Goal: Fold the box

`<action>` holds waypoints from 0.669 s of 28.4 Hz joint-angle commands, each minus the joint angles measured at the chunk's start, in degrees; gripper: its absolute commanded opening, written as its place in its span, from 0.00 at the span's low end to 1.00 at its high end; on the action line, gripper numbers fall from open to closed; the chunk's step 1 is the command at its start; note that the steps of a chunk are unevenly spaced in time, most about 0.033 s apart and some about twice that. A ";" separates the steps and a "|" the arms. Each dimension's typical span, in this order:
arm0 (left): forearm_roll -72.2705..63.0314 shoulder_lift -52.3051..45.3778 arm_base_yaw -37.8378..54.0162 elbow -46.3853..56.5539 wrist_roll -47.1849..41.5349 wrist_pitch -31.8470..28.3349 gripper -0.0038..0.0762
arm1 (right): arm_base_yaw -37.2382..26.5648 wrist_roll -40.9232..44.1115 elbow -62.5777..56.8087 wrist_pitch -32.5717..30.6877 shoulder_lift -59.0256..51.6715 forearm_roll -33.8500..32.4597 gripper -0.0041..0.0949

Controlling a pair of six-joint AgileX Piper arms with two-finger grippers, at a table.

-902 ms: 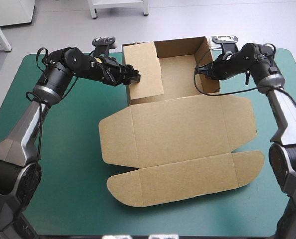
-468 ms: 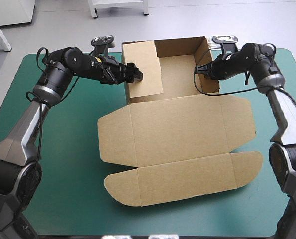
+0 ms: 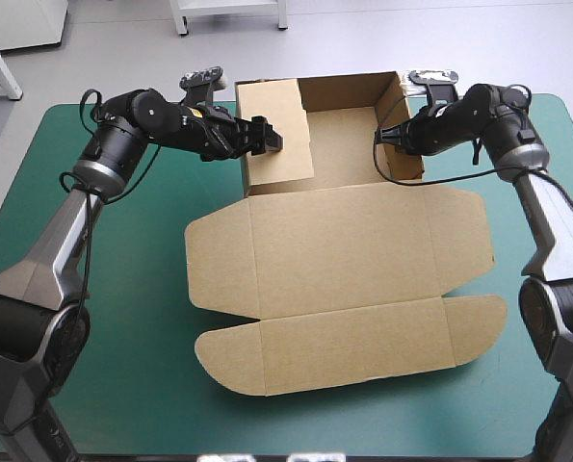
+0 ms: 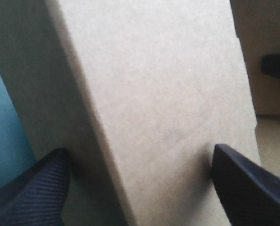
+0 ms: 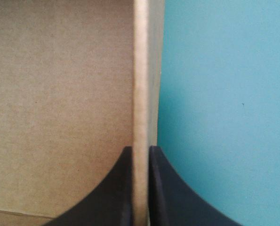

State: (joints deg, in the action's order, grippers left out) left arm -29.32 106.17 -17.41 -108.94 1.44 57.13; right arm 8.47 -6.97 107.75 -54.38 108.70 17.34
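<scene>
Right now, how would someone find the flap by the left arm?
Find the brown box on the teal-green table; its far end is a raised tray. The flap stands at that tray's left side, between the left arm's open jaws. Unlike the other walls, it leans inward over the tray.

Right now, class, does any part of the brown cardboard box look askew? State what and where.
On the brown cardboard box, the left flap leans inward over the tray, unlike the upright right wall. The open left gripper straddles it.

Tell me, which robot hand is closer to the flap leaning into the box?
Left. The left hand is open astride the leaning flap; the right hand pinches the opposite wall of the box, across the tray.
</scene>
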 commanded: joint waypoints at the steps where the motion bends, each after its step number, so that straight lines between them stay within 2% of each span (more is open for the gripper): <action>1: 3.34 -1.27 -0.73 -3.66 -3.14 0.68 0.79 | 2.40 2.63 2.05 3.20 -3.91 3.08 0.04; 3: 8.99 -0.44 -1.57 -5.32 -5.57 3.93 0.77 | 2.98 3.68 2.05 4.13 -3.91 1.53 0.04; 8: 15.59 2.52 -2.60 -9.33 -7.59 11.55 0.76 | 2.98 3.80 2.05 5.24 -3.91 4.32 0.04; 15: 18.27 3.64 -2.83 -9.93 -8.32 13.97 0.76 | 2.98 4.87 2.05 6.99 -3.91 7.21 0.04; 19: 18.41 3.64 -2.83 -10.27 -9.01 12.81 0.76 | 2.98 4.73 2.05 7.34 -3.57 9.08 0.04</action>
State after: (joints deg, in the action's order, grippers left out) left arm -12.98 111.83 -20.19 -117.88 -6.94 70.32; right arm 11.19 -4.42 107.64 -51.31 109.11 16.14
